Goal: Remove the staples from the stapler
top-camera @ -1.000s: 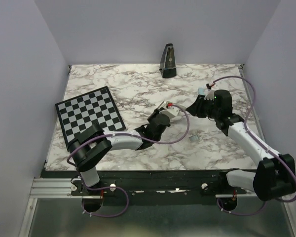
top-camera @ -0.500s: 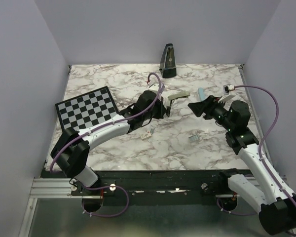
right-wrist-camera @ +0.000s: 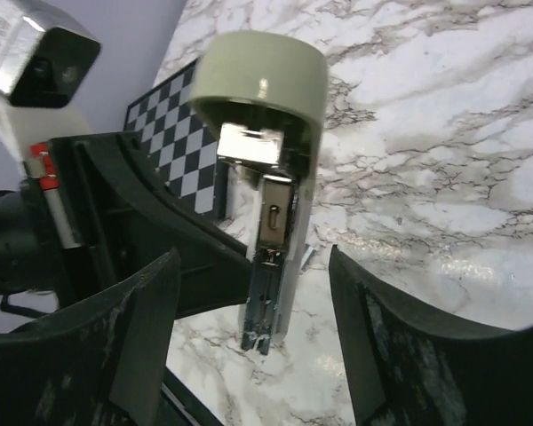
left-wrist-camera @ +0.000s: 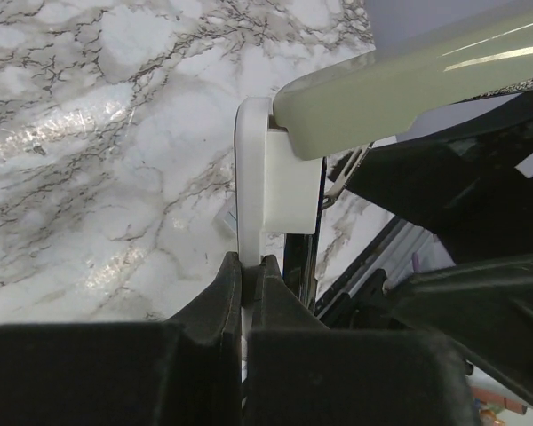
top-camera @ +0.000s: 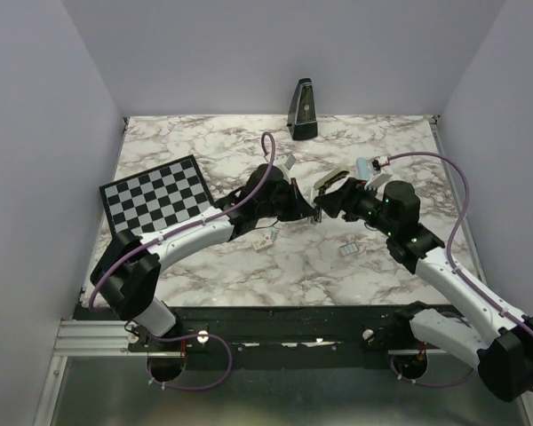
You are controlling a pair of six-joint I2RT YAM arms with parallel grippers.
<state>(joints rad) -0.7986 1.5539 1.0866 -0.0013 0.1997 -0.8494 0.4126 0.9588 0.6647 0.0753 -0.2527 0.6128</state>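
Left gripper (left-wrist-camera: 247, 268): you have it clamped on the white lower part of the stapler (left-wrist-camera: 400, 84), at frame centre in the top view.
Right gripper (right-wrist-camera: 251, 266): jaws spread, flanking the stapler's opened metal inside without contact. Half a second ago it stood apart to the right.
Below centre on the marble: small white block (top-camera: 266, 240).

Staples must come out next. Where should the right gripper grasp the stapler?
Probably the metal magazine below the stapler's green cover, closing across its narrow sides from its free end: it hangs between the right gripper's open fingers, while the left gripper pinches the white base.
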